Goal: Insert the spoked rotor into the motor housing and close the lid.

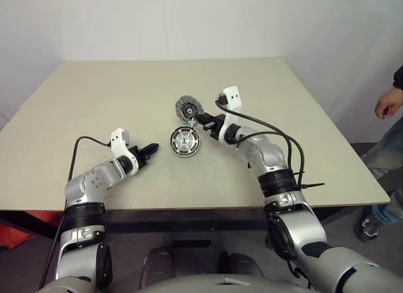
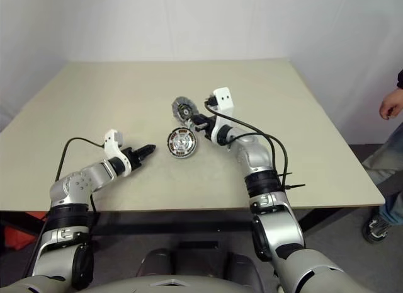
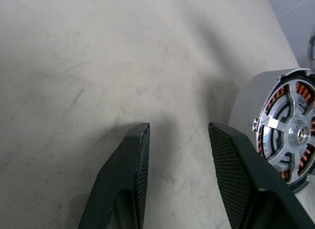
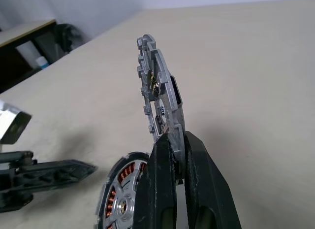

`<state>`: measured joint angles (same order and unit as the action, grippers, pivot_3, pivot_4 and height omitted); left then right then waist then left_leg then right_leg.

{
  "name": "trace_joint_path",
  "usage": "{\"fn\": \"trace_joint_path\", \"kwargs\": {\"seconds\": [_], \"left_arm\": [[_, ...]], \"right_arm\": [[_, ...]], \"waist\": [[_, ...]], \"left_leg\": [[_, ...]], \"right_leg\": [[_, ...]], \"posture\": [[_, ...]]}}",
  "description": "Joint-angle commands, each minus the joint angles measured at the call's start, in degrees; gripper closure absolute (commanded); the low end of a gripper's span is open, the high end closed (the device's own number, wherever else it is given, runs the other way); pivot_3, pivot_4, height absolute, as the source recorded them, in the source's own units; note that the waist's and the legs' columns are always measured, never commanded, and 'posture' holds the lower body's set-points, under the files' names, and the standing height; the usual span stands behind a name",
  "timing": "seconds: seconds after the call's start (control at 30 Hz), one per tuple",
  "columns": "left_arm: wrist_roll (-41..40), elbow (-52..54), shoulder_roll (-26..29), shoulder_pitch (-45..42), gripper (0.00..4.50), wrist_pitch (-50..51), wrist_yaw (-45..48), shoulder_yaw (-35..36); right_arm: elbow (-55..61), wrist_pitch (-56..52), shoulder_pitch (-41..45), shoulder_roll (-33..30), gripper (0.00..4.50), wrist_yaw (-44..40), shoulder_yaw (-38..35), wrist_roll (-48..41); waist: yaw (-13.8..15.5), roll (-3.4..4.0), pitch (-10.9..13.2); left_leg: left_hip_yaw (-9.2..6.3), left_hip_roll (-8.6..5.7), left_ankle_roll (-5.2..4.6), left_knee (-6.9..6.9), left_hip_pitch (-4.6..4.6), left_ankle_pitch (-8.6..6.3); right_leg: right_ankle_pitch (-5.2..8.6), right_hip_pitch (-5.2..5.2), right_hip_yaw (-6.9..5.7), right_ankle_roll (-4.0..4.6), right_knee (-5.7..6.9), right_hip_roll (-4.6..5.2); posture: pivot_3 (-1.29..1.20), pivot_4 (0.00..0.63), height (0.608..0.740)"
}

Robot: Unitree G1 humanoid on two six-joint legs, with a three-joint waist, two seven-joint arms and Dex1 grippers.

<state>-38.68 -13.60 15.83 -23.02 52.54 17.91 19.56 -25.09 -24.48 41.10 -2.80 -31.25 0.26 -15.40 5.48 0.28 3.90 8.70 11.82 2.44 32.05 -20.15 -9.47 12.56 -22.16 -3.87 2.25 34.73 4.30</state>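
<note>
the right gripper (image 4: 178,155) is clenched on the rim of the lid (image 4: 160,98), holding the notched disc on edge above its fingertips, probably so it can be turned flat over the motor housing (image 1: 185,143). the housing is tipped up on edge just below those fingers, with the spoked rotor (image 3: 290,133) already seated over its copper windings. the left gripper (image 3: 179,155) rests with fingers apart and empty, the housing just beside one fingertip, likely ready to steady it.

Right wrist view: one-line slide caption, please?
Right claw shut on the notched lid, held on edge above the motor housing with its spoked rotor seated.
</note>
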Motion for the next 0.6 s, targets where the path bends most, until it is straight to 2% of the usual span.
{"fn": "trace_joint_path", "kwargs": {"seconds": [0.03,0.27,0.47,0.6], "left_arm": [[1.0,0.1,0.4,0.2,2.48,0.1,-0.8,0.0],[0.9,0.6,0.4,0.5,2.48,0.4,-1.2,0.2],[0.6,1.4,0.6,0.4,2.48,0.9,-1.5,0.4],[0.3,2.0,0.5,0.3,2.48,1.2,-1.7,0.5]], "right_arm": [[0.8,1.4,0.7,1.0,4.48,0.4,0.8,0.4],[-0.5,4.2,-0.1,0.4,4.48,0.0,2.0,2.8],[-7.7,3.3,2.1,-0.2,4.48,5.9,2.2,7.5],[-10.0,4.9,2.4,0.0,4.48,6.2,2.2,8.1]], "waist": [[0.0,0.00,0.0],[0.0,0.00,0.0],[-0.1,0.00,0.0],[-0.2,0.00,0.0]], "left_leg": [[0.00,0.00,-0.01,0.00,0.00,0.00],[0.00,0.00,-0.02,0.00,0.00,-0.01],[0.02,0.00,-0.02,0.00,0.02,-0.01],[0.04,0.00,-0.02,0.00,0.03,-0.01]], "right_leg": [[0.00,0.00,0.00,0.00,0.00,0.00],[0.00,0.00,0.00,0.01,-0.01,0.00],[0.00,0.01,0.01,0.01,0.00,0.00],[0.00,0.00,0.01,0.02,0.01,-0.02]], "posture": [[0.00,0.000,0.740],[0.00,0.000,0.740],[0.00,0.000,0.740],[0.00,0.000,0.740]]}}
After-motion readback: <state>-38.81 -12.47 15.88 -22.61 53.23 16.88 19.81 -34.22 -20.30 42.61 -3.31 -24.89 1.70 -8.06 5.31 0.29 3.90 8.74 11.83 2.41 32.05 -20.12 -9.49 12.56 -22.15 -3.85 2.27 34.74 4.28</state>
